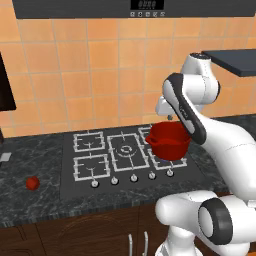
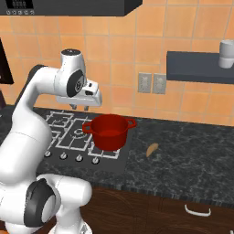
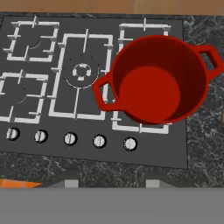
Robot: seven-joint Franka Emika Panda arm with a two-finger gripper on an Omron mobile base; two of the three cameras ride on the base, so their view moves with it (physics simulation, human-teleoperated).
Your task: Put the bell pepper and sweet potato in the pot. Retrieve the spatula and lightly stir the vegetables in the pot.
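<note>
The pot [image 1: 169, 141], bright red and empty, stands on the right-hand burners of the gas stove [image 1: 122, 155] in the left base view, with the white arm's forearm crossing in front of its right side. The bell pepper [image 1: 33, 183] lies far to the left on the dark marbled counter [image 1: 30, 200], well apart from the stove. Five knobs line the stove's front edge. Orange tiles cover the wall, and a dark hood with an unreadable display hangs above.

In the right base view the gripper [image 2: 79, 107] hangs above the stove's left burners, beside the pot [image 2: 109, 131]; its fingers are too small to tell how wide they stand. The sweet potato [image 2: 152, 149] lies on the counter [image 2: 192, 155] just right of the stove. Two wall outlets [image 2: 152, 83] sit just left of a dark shelf [image 2: 201, 67] bearing a grey canister [image 2: 226, 54].

The hand view looks straight down into the pot [image 3: 158, 85], bare inside, on the grates [image 3: 65, 78].
</note>
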